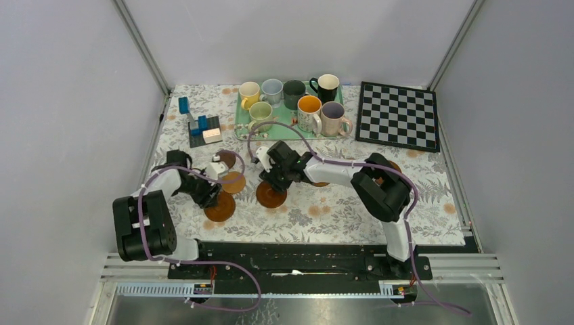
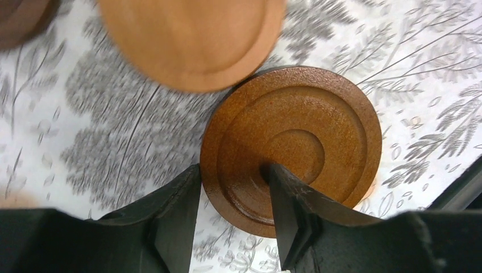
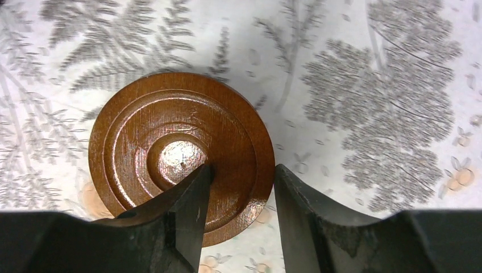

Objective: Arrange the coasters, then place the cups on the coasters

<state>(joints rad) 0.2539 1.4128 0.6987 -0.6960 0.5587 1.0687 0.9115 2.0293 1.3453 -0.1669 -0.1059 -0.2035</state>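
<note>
My left gripper is shut on a reddish-brown coaster. One finger presses its outer rim and the other stands in its centre ring. A lighter orange coaster overlaps its far edge. My right gripper is shut on a glossy brown coaster in the same way, across the rim. The coaster lies flat on the cloth. Several cups stand on a green tray at the back: yellow, pale blue, dark green, black, pale green, floral, pinkish.
A dark coaster lies behind the left gripper. Two more coasters peek out under the right arm. A checkerboard sits back right. Blue and wooden blocks stand back left.
</note>
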